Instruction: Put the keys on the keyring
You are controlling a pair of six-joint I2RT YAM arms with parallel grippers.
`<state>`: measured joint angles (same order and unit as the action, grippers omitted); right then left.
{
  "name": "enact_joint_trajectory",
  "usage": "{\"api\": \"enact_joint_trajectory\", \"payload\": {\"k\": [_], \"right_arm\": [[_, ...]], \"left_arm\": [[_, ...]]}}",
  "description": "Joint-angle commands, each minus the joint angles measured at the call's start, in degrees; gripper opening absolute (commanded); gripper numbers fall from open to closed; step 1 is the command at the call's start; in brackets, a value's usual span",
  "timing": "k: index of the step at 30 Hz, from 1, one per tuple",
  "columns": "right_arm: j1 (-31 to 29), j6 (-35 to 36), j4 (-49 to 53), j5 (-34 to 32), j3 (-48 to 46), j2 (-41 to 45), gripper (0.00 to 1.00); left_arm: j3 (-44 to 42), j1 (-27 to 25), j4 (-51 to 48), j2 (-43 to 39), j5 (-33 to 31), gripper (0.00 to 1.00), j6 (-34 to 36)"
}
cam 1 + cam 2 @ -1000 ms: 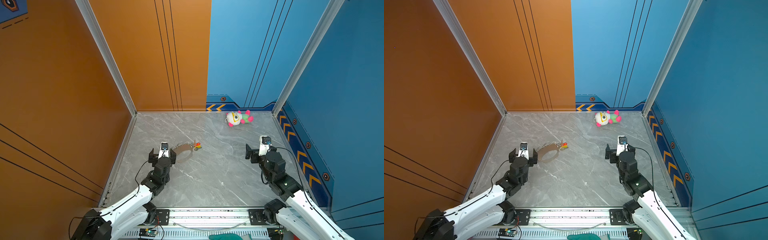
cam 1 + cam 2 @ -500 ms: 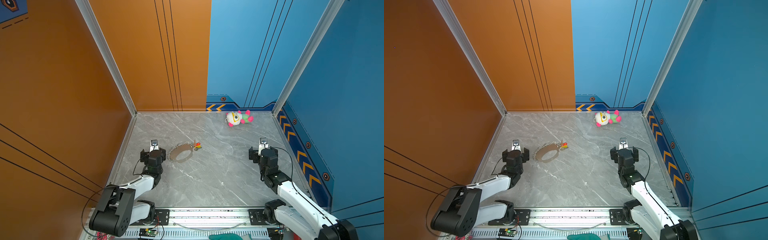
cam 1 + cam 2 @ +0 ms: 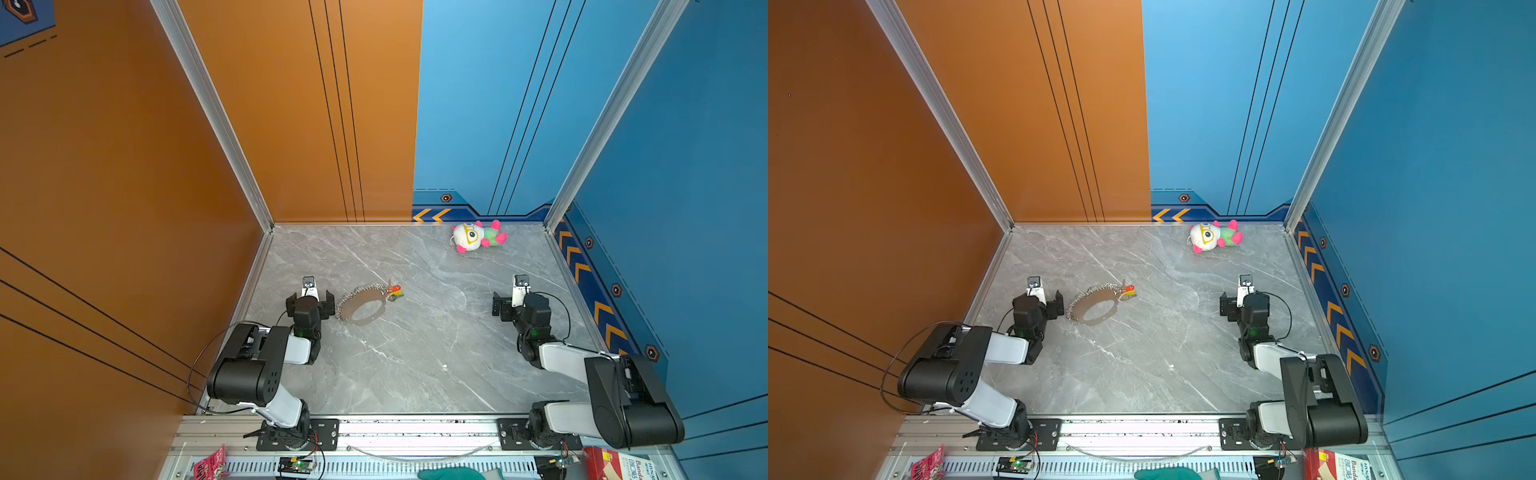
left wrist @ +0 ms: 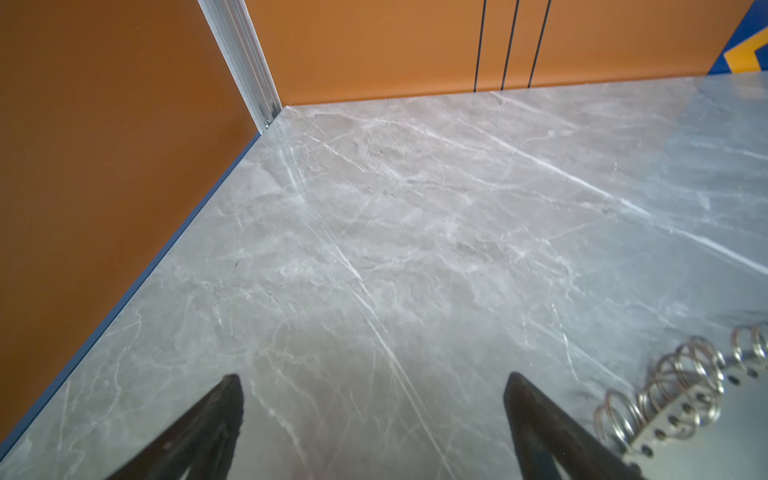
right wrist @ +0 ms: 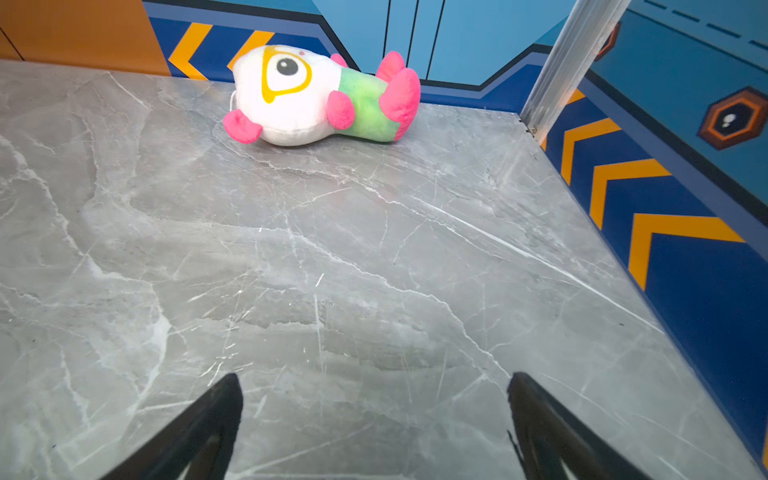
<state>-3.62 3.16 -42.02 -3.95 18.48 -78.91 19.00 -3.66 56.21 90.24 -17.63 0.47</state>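
Observation:
The keyring [image 3: 365, 296] [image 3: 1096, 297] lies flat on the grey marble table in both top views, a brownish-grey oval loop edged with silver wire rings. The keys [image 3: 394, 291] [image 3: 1127, 291], one red-orange and one yellow, lie touching its far right end. My left gripper [image 3: 311, 298] [image 3: 1038, 297] rests low just left of the keyring, open and empty. In the left wrist view its fingers stand wide apart [image 4: 374, 386], with the keyring's wire rings [image 4: 673, 386] beside one finger. My right gripper [image 3: 519, 299] [image 3: 1245, 301] [image 5: 374, 382] is far to the right, open over bare table.
A white, green and pink plush toy [image 3: 478, 237] [image 5: 307, 95] lies at the back near the blue wall. Orange wall [image 3: 124, 208] bounds the left side, blue wall [image 3: 685, 208] the right. Both arms are folded, elbows near the front rail [image 3: 415, 428].
Both arms have folded back, their elbows swinging toward the front rail. My left gripper has shifted left off the keyring's edge. Keyring, keys and toy have not moved.

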Motion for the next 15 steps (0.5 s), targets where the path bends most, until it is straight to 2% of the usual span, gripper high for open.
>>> {"api": "enact_joint_trajectory", "payload": {"k": [1, 3, 5, 9, 15], "right_arm": [[1.16, -2.05, -8.93, 6.74, 1.02, -4.40, 1.00], [2.40, -3.28, -8.88, 6.26, 1.47, -5.70, 1.00], [2.65, -4.24, -14.10, 5.83, 1.38, -10.06, 1.00], [2.83, -7.60, -11.01, -2.75, 2.54, -9.90, 1.00], [1.94, -7.17, -10.88, -4.99, 2.53, -9.71, 1.00]], "left_arm": [[1.13, 0.52, 0.40, -0.38, -1.28, 0.98, -1.68], [1.13, 0.50, 0.40, -0.35, -1.25, 0.98, -1.69], [1.15, 0.50, 0.40, -0.41, -1.26, 0.98, -1.66], [1.13, 0.51, 0.39, -0.43, -1.20, 0.98, -1.68], [1.10, 0.50, 0.40, -0.42, -1.19, 0.98, -1.70]]}}
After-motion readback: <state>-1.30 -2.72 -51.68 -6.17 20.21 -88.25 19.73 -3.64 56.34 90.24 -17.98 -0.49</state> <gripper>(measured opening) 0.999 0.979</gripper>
